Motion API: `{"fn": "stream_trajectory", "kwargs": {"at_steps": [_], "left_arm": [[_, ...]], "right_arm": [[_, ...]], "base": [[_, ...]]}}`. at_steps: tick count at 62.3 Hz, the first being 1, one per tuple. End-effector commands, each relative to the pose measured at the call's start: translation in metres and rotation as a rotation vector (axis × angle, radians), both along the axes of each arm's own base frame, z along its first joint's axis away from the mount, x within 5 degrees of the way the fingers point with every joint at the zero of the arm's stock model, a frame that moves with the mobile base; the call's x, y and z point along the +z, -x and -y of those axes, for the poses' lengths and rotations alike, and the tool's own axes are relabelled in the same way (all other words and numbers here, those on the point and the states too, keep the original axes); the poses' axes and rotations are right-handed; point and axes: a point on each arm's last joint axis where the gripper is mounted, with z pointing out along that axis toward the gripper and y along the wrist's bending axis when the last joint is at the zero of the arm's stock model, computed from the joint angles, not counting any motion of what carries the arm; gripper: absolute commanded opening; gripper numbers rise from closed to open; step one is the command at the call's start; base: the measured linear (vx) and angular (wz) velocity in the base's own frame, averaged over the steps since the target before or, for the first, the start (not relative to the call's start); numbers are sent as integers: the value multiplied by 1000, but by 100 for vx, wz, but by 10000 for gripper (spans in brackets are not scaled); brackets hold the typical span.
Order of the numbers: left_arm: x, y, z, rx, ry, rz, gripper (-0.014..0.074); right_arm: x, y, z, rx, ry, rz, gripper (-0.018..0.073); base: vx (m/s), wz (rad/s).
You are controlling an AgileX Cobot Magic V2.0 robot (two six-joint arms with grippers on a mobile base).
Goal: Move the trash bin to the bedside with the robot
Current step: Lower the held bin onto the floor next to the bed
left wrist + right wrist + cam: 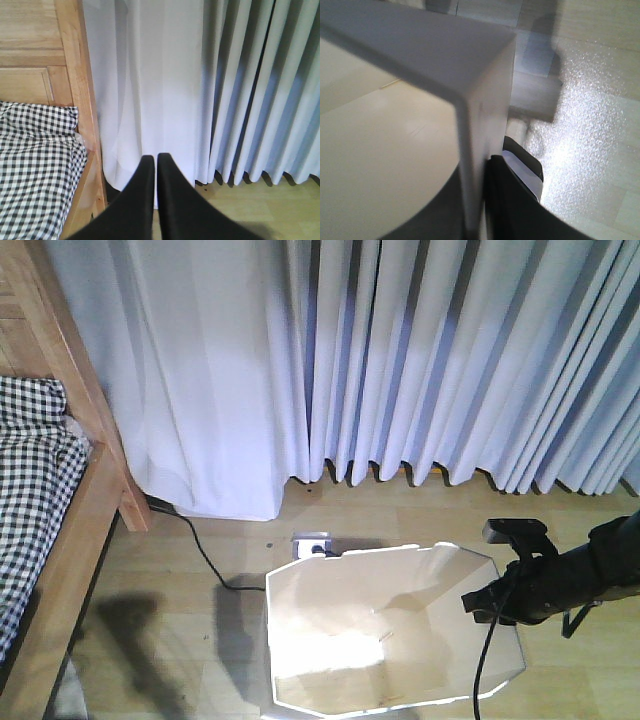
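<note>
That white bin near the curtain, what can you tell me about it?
The bin is white, thin-walled plastic by the look of it, with an angular rim and a cream inside that looks empty. It is upright and open-topped, in front of the curtain, apart from the bed frame on the left. The right pincer is clamped over its right-hand wall.

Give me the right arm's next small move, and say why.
Probably keep it still, holding the trash bin, while the robot itself moves toward the curtain. The right gripper is shut on the bin's right wall, and floor, crossed by a black cable, separates the bin from the bed.
</note>
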Motion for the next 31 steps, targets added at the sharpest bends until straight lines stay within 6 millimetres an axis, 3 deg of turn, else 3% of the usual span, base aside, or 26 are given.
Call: {"fn": "stream_trajectory", "kwargs": {"at_steps": [1,31], "left_arm": [[1,-1,0,-1,8,65,-6],[1,-1,0,-1,8,65,-6]], "right_arm": [[25,-9,-14,1,-192,70,-5],[25,-9,-14,1,-192,70,-5]], "base": [[13,0],[13,2]]}}
